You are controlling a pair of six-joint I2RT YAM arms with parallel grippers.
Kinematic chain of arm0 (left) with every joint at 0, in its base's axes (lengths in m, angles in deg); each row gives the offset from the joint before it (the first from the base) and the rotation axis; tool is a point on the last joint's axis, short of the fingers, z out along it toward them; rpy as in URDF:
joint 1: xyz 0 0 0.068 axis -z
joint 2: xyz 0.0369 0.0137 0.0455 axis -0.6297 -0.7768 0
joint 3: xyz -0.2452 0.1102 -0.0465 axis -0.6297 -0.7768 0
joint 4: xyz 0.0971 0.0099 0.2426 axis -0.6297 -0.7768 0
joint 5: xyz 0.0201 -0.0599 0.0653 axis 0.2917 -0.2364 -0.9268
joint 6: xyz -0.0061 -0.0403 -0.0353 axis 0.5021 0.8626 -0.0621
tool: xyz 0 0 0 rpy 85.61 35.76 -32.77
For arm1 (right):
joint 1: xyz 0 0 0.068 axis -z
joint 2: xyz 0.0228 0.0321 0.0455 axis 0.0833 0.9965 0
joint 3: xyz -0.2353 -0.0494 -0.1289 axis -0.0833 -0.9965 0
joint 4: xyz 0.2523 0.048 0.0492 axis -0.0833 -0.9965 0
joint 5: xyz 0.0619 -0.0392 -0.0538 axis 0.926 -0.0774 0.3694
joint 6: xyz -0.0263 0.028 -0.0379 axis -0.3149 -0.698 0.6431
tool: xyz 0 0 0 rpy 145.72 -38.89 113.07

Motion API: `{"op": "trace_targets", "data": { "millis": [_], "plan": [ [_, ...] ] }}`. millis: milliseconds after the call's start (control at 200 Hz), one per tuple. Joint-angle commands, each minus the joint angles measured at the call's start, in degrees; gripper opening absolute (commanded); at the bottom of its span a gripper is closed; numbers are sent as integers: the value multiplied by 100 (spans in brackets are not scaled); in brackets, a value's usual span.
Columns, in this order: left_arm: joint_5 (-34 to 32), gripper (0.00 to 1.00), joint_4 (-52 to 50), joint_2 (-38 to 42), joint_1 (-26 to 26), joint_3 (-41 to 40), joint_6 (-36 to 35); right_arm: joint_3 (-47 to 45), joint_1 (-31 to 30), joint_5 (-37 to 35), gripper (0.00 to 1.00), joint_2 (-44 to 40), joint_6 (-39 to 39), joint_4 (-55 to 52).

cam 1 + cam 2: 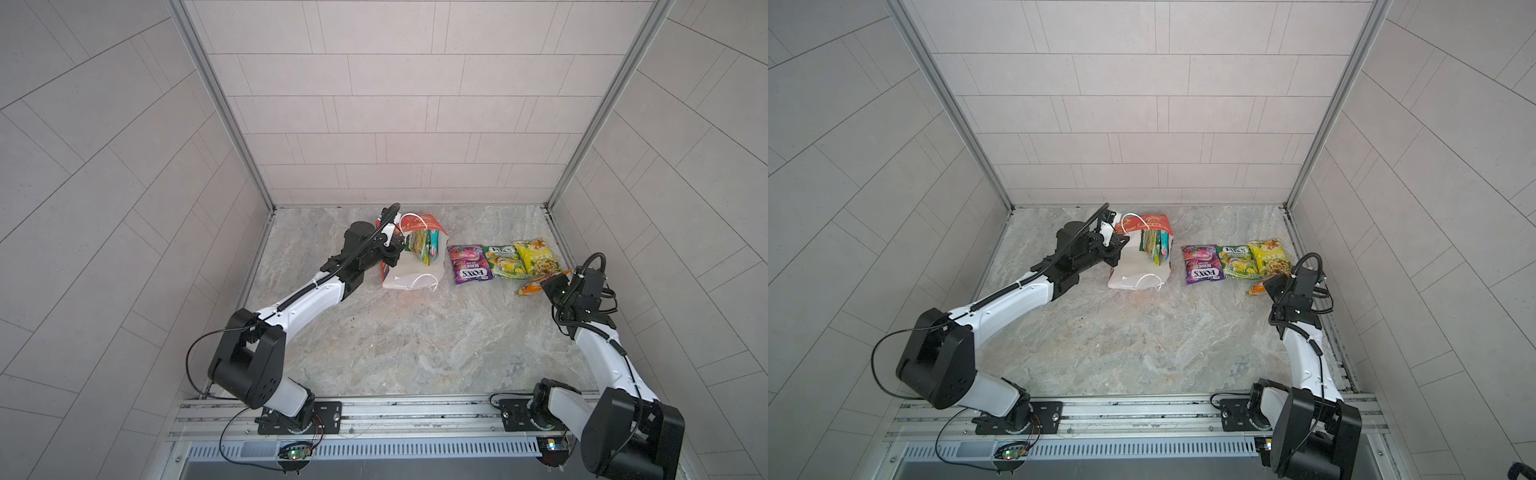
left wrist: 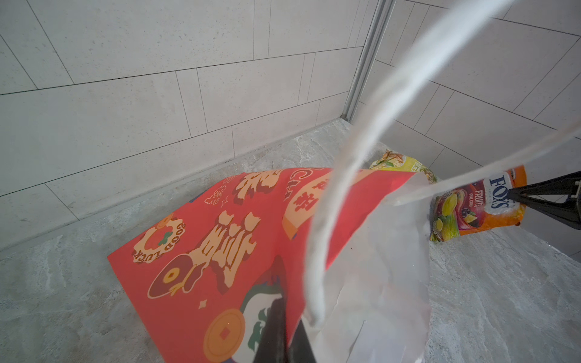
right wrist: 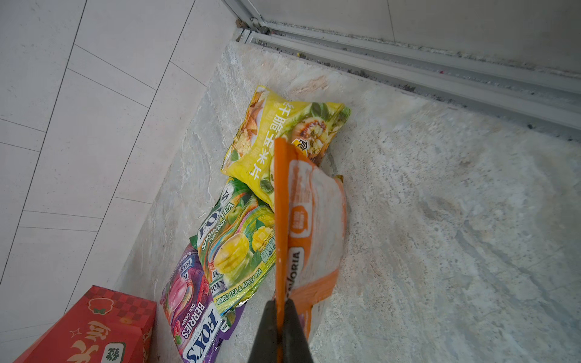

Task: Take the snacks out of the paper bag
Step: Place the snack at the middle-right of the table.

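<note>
- left gripper: clamped on the side wall of the paper bag, one finger on the red outside, the other on the white inside. Looks like it's holding the mouth open.
- paper bag: back part of the table, near the middle, mouth gaping towards the camera in both top views.
- packets inside the bag: green and teal edges show, standing upright. Not out yet; that's the remaining work.
- purple packet, green packet, yellow packet: flat on the table in a row right of the bag, edges touching or overlapping. Done.
- orange packet: pinched by its seam in the right gripper, just beside the yellow one. Out of the bag, not released.
- Estimate: a bit over halfway.
- Unclear: exact count inside the bag, as the packets overlap; whether the orange packet's low end touches the table; a blurred cord handle crosses the left wrist view.
</note>
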State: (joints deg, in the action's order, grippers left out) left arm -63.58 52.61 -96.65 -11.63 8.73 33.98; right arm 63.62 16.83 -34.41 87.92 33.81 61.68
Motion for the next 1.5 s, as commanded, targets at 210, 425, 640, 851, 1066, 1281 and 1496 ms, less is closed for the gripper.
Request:
{"op": "trace_targets", "data": {
  "millis": [210,425,640,851,1066,1281,1496],
  "plan": [
    [59,0,59,-78,-42,-4,60,-154,156,-850,0,-211,-223,-212],
    [37,0,120,-100,-41,-48,69,-127,221,-1144,6,-115,-271,-195],
    [33,0,135,-116,-42,-53,85,-329,248,-1177,16,-94,-552,-77],
    [67,0,121,-148,-42,-32,79,-314,248,-1134,35,-113,-512,-214],
    [76,0,128,-172,-39,-27,92,-407,248,-959,37,-107,-687,-286],
    [145,0,147,-183,-41,-36,96,-235,249,-795,47,-108,-799,-725],
    [173,0,175,-185,-42,-53,121,14,247,-662,51,-175,-836,-1139]
  ]
}}
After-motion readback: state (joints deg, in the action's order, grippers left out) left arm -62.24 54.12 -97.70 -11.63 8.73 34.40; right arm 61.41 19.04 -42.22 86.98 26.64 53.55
